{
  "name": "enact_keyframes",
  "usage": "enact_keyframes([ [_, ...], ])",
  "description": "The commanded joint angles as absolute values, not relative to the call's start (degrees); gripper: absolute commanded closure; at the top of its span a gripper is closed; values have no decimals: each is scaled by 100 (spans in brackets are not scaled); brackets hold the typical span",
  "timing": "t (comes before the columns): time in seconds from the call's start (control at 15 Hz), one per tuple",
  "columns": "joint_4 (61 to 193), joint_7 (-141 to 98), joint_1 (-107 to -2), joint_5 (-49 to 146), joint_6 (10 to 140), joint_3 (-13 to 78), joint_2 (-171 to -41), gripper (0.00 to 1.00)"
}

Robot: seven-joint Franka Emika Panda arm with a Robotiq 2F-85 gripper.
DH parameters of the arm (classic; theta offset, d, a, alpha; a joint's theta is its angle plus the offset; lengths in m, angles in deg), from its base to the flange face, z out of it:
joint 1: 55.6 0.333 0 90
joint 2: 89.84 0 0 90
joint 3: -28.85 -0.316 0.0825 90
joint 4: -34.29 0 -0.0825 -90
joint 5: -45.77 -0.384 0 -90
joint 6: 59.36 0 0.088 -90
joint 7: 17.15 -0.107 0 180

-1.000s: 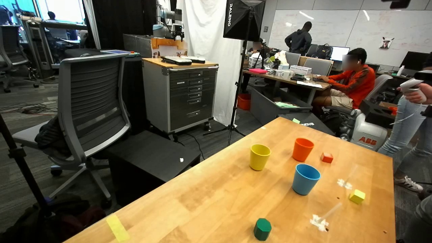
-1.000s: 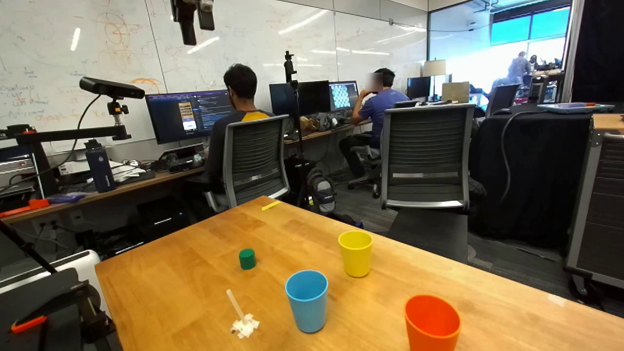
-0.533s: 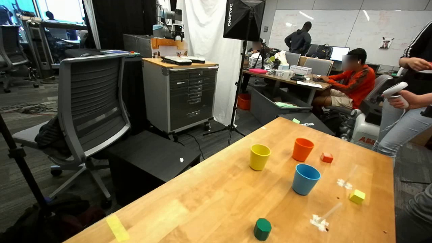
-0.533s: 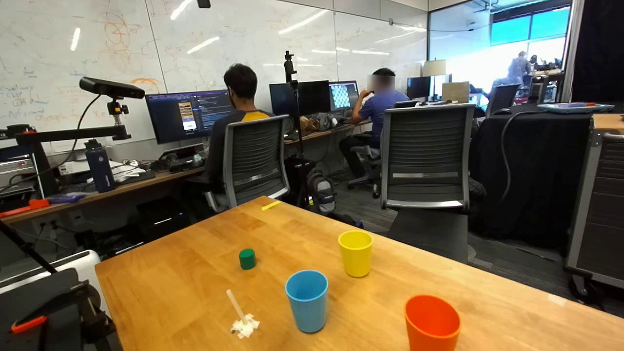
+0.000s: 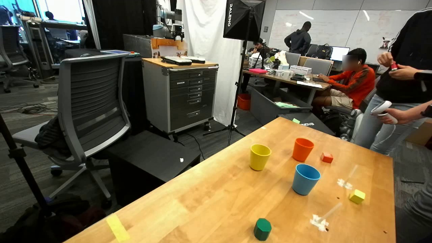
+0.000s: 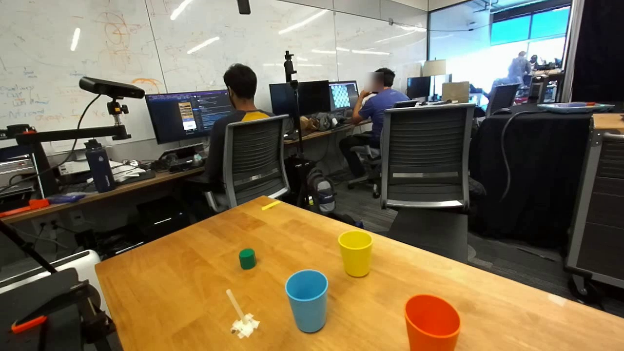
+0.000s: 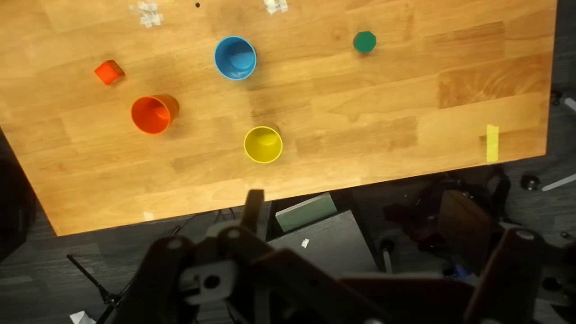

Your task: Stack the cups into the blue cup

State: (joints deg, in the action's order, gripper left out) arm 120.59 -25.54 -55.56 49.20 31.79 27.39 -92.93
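A yellow cup [image 5: 259, 160], an orange-red cup [image 5: 301, 152] and a blue cup [image 5: 303, 185] stand upright and apart on the table [image 5: 216, 189]. In an exterior view the yellow cup [image 6: 357, 258], orange-red cup [image 6: 429, 334] and blue cup [image 6: 308, 312] show again. From above, the wrist view shows the yellow cup [image 7: 263, 146], blue cup [image 7: 235, 58] and orange-red cup [image 7: 153, 114], insides empty. My gripper [image 7: 355, 198] is open and empty, its fingers wide apart, high above the table. Only a dark fingertip [image 6: 243, 7] shows at an exterior view's top edge.
A green hexagonal block [image 5: 262, 229], a yellow block [image 5: 357, 196] and a red block [image 5: 326, 157] lie on the table. Thin clear sticks stand in white tape patches [image 5: 319, 221]. A person with a white controller [image 5: 384, 111] stands at the table's end.
My gripper has moved up and right in an exterior view, from two fingers showing to one tip; it has left the other exterior picture. The cups have not moved. A person has come closer.
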Motion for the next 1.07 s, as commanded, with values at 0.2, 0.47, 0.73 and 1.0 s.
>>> enact_keyframes([
  [0.2,10049,-2539,-5659,4985,2292,3010,-10976,0],
  [0.47,9461,-2515,-5703,4969,1996,3108,-11530,0],
  [0.73,9621,-2574,-5744,4981,2062,3090,-11712,0],
  [1.0,10281,-2837,-5644,4940,2338,3057,-11671,0],
])
